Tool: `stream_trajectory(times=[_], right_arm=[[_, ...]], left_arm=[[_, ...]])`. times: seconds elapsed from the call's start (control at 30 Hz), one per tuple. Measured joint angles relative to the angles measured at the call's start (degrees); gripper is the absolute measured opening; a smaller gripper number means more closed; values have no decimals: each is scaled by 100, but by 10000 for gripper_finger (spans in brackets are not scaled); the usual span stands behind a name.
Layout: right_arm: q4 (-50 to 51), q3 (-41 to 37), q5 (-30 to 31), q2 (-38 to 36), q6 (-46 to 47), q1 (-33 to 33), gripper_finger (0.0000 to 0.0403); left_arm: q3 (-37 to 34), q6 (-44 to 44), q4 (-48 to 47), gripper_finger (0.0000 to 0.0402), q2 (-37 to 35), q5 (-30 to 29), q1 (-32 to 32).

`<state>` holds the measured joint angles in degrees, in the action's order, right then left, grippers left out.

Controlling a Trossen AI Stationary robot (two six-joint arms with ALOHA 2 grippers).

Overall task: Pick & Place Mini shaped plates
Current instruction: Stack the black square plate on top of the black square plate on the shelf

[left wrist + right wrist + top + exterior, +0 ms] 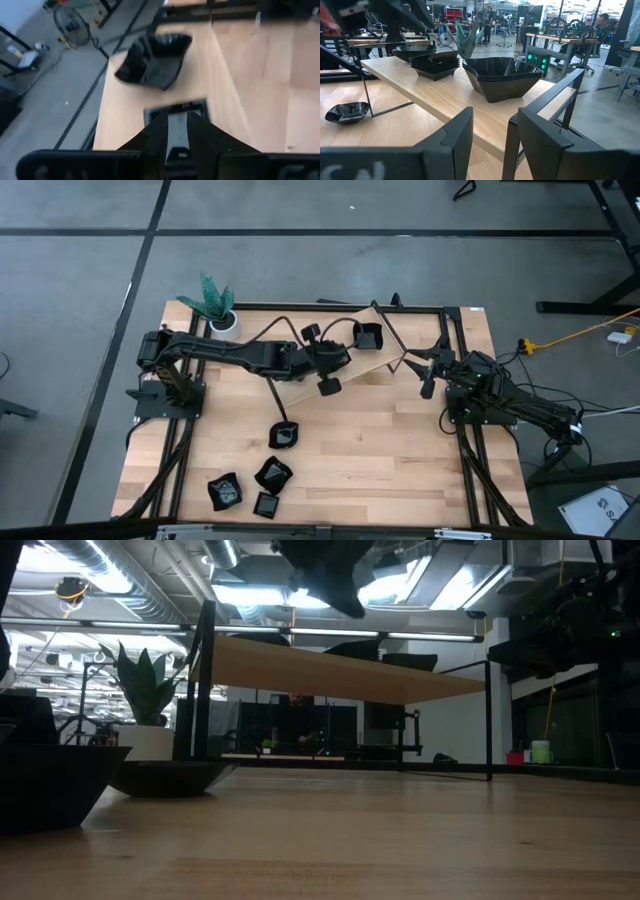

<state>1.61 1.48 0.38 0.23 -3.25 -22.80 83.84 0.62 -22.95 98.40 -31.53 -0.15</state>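
My left arm reaches from the table's left out over a raised wooden shelf (350,370). Its gripper (176,117) (328,380) is nearly shut, short of a small square glossy black plate (175,106). Farther along the shelf stand stacks of black plates (155,60) (368,336): square ones (435,64) and leaf-like ones (501,75). Several more black plates rest on the table near its front edge (284,435) (273,473) (225,490). My right gripper (492,145) (430,375) waits open at the shelf's right end and touches nothing. My left gripper holds nothing between the two fingers. The plate rests ahead of the fingertips, on the shelf top. The low view shows the gripper well above the shelf.
A white pot with a green plant (215,308) stands at the table's far left corner. Thin black legs (365,95) and a black frame (455,330) hold the shelf up. Bare wood lies in the table's middle and right (400,450). People sit in the room beyond.
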Motion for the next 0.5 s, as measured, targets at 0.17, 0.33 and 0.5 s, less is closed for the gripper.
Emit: stream_trajectory(times=[0.17,0.33,0.5], right_arm=[[0,0,0,2,0,0,154],[0,0,0,2,0,1,154],[0,0,0,2,0,-1,154]], left_arm=[[-1,-295,-473,65,-1,494,162],[-1,-299,-515,65,-1,590,285],[-1,-299,-589,65,-1,673,366]])
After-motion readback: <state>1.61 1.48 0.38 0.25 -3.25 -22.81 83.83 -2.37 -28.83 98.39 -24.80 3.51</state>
